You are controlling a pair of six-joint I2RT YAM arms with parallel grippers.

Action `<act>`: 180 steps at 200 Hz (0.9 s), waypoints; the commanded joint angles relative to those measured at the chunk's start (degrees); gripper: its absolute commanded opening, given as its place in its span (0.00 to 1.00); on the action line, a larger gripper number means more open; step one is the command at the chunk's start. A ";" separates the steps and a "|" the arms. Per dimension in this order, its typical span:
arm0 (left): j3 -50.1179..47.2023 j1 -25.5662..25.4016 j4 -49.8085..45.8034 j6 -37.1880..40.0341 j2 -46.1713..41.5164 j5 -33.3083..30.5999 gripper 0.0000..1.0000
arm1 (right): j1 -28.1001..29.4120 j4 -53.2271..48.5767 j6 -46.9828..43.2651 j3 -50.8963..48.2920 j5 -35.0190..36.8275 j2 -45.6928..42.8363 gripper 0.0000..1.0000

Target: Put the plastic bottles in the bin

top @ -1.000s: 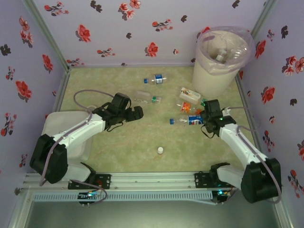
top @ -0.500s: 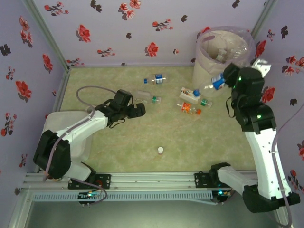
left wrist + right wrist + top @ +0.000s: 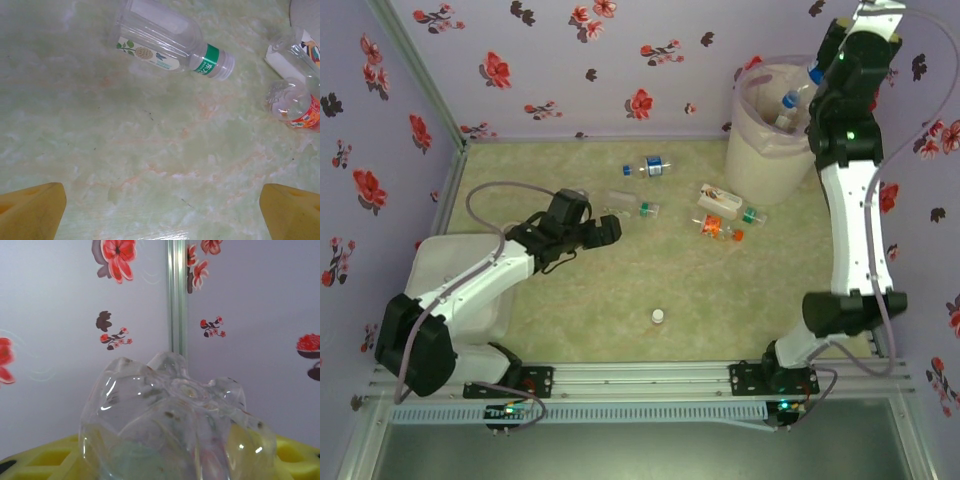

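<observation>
Over the upper right of the top view, the right gripper (image 3: 817,78) now hangs above the tall round pale pinkish-white bin (image 3: 757,160) with its pink bag liner. It is clamped on a clear plastic bottle with a blue cap (image 3: 790,99), whose cap end points down over the bin's mouth. A second ago that gripper was low on the green marbled table (image 3: 720,300) at centre right, at this bottle; half a second ago it was beside the bin's wall. The left gripper (image 3: 611,230), left of centre, has hardly shifted, its jaws spread wide.

The right wrist view adds the bottle's lobed clear base between yellow fingers (image 3: 40,460), with flowered wall behind. The left wrist view adds yellow fingertips (image 3: 30,210) far apart in the lower corners. At upper centre it shows a clear plastic bottle with a green-banded label (image 3: 165,45) lying on the table, apart from them.
</observation>
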 commanded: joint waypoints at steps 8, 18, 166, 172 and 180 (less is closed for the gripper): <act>-1.62 0.30 -2.08 -1.02 -1.16 -1.72 1.00 | -1.29 -1.51 -4.15 9.07 -7.52 7.73 0.06; -1.65 0.30 -2.30 -0.92 -1.20 -1.83 1.00 | -1.44 -4.71 -4.27 12.91 -9.72 11.17 0.05; 0.10 0.30 -2.21 -0.99 -0.14 -1.83 1.00 | -0.91 -34.17 1.91 24.12 -19.15 36.65 0.25; 0.11 0.29 -2.21 -0.87 -0.06 -1.83 1.00 | -0.98 -34.92 3.58 24.12 -19.30 37.13 0.29; 0.27 0.30 -2.30 -0.74 0.14 -1.83 1.00 | -1.00 -35.60 5.23 24.12 -19.49 37.59 0.36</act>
